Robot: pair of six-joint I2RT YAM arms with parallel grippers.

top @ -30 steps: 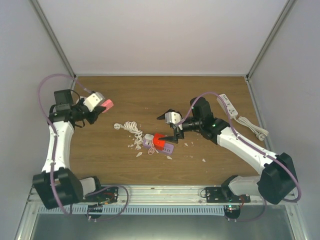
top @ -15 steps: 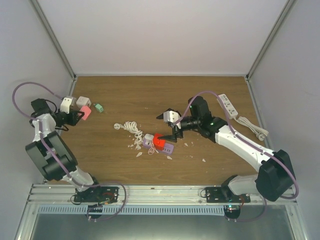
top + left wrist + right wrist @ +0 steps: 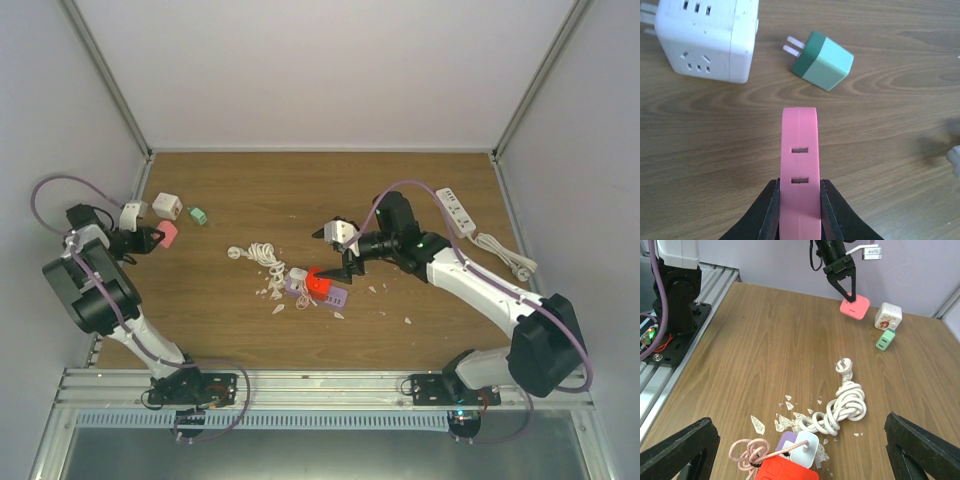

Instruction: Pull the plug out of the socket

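Note:
My left gripper (image 3: 800, 186) is shut on a pink socket block (image 3: 800, 165) with two slots, held low over the table at the far left (image 3: 165, 234). A green plug (image 3: 822, 60) lies loose on the wood just beyond it, prongs out, beside a white cube socket (image 3: 707, 37). Both also show in the top view, the green plug (image 3: 198, 215) and the cube (image 3: 167, 206). My right gripper (image 3: 345, 262) is wide open above a cluster of a red block (image 3: 787, 472), a purple socket (image 3: 786, 441) and a white plug (image 3: 812, 452) with a pink cable.
A coiled white cord (image 3: 842, 407) lies left of the cluster. Paper scraps (image 3: 785, 420) are scattered around it. A white power strip (image 3: 455, 210) with its cord (image 3: 500, 250) lies at the right back. Walls close in on both sides.
My left arm has swung back to the left with the pink socket block. The green plug and white cube now lie exposed. My right arm has barely moved.

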